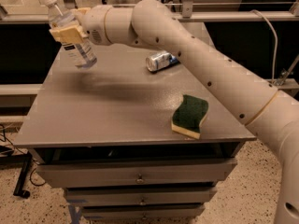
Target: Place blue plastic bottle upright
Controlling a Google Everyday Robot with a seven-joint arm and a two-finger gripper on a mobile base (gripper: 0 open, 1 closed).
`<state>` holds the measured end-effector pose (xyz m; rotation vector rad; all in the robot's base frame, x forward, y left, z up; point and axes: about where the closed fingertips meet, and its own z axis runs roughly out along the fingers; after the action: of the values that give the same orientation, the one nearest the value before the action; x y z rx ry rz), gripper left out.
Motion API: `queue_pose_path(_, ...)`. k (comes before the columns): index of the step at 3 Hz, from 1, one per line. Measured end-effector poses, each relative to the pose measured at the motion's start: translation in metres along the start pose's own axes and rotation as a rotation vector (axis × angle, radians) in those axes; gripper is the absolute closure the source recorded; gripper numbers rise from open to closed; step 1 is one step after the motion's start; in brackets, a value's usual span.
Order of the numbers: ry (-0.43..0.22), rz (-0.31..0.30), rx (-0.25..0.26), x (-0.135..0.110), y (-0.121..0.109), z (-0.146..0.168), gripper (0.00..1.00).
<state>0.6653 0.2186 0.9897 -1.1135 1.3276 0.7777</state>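
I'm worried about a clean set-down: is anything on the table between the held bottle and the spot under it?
Nothing visible does. The gripper grips the blue plastic bottle, tilted, over a far corner of the table; the surface beneath it is bare. The can and the sponge lie well off to the side.

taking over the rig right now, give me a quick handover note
Gripper: shut on the blue plastic bottle, at the far left corner of the table.
Bottle: tilted, cap up and leaning left, base low over the tabletop; contact cannot be told.
Done: bottle grasped.
Left: bring it vertical, set it down, release.
Also there: can on its side, sponge near the front right.
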Motion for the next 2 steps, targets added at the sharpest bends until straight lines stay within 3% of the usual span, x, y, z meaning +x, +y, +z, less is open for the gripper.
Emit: queue_pose_path(2,-0.167,0.05,0.011,0.0115,-0.0044,0.0095,1.0)
